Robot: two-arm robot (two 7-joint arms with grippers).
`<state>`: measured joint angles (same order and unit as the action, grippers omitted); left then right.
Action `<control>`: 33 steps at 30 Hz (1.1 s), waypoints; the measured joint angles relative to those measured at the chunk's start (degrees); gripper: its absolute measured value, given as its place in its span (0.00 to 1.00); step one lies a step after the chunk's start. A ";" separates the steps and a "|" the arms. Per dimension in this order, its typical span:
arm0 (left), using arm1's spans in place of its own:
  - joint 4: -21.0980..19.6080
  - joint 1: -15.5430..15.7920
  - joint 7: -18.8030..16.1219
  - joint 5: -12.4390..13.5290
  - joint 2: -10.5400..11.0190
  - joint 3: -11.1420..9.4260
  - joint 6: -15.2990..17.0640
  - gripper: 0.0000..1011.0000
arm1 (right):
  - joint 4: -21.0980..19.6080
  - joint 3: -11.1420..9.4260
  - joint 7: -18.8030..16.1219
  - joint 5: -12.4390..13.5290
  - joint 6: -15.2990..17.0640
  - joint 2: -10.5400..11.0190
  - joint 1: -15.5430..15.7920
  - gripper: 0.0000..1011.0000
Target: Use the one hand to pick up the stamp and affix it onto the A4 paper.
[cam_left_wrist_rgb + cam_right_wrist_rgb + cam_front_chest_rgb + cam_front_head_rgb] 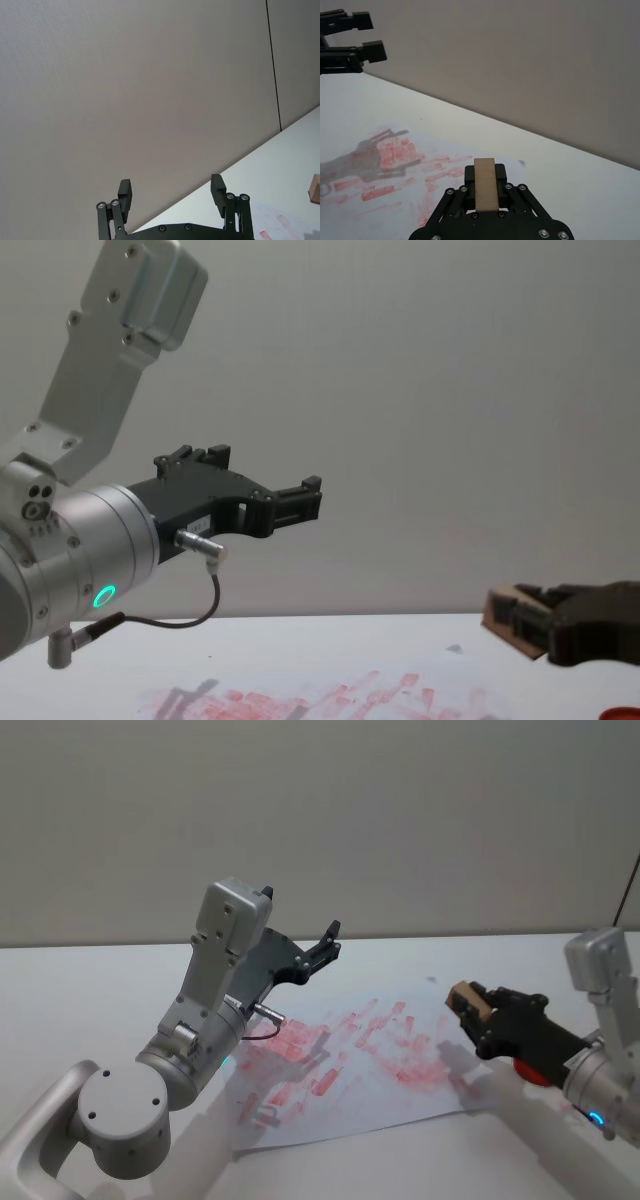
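Clamping the stamp [485, 184] between its two black fingers, the right gripper [478, 1012] is closed to the width of the block, with a pad on each long side. The light-brown wooden end sticks out past the fingertips. In the chest view the block sits tilted, its front end lower than its back, and it hangs clear of the surface with nothing touching it but the fingers. In the head view it lies near the right edge of the A4 paper [380, 1050] (whether directly over the sheet or just off it, cannot tell). The sheet lies flat on the white table [100, 990], its middle and left part covered in pinkish-red rectangular prints and smears, its far right corner bare. A red object [530, 1072] shows under the right arm, mostly hidden by it. The left gripper [170, 190] is raised well above the table on the left side, its fingers spread wide and nothing between them, pointing toward the grey wall [400, 820]. It is well apart from the stamp. Its shadow falls across the printed part of the sheet.
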<state>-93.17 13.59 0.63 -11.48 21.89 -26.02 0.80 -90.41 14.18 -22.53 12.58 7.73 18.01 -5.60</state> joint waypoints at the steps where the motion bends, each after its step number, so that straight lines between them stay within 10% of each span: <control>1: 0.00 0.00 0.00 0.00 0.00 0.00 0.00 0.99 | 0.13 0.12 -0.39 -0.11 0.17 -0.06 -0.08 0.21; 33: 0.00 0.00 0.00 0.00 0.00 0.00 0.00 0.99 | 9.15 3.62 -7.26 -7.25 7.86 -2.76 -4.70 0.21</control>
<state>-93.18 13.59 0.63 -11.48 21.89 -26.03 0.79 -81.26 17.80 -29.79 5.34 15.58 15.25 -10.29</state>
